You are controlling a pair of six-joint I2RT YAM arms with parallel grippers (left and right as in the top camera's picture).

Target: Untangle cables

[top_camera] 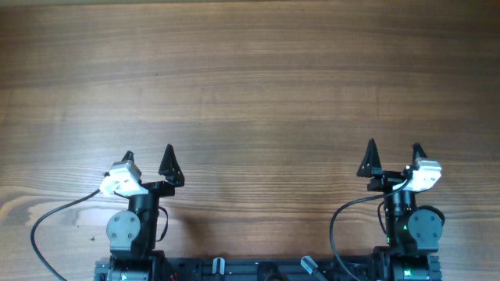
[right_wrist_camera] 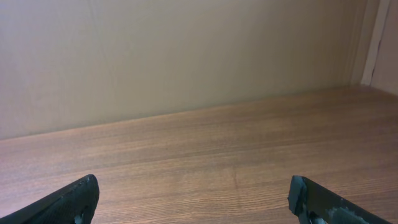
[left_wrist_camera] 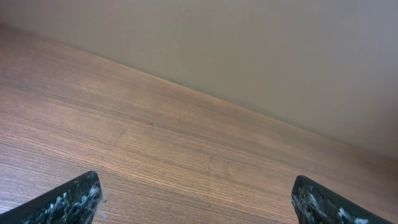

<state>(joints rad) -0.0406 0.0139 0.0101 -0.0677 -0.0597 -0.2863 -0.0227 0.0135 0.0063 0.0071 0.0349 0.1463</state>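
No cables to untangle show in any view. My left gripper (top_camera: 148, 158) sits at the near left of the wooden table (top_camera: 258, 86), open and empty; its two black fingertips show far apart at the bottom of the left wrist view (left_wrist_camera: 196, 199). My right gripper (top_camera: 394, 154) sits at the near right, open and empty, with its fingertips wide apart in the right wrist view (right_wrist_camera: 193, 199). Both point toward the far side of the table.
Each arm's own black lead (top_camera: 55, 215) (top_camera: 344, 215) loops beside its base at the near edge. A plain beige wall (right_wrist_camera: 186, 56) stands behind the table's far edge. A black rail (top_camera: 266, 269) runs along the near edge between the arm bases.
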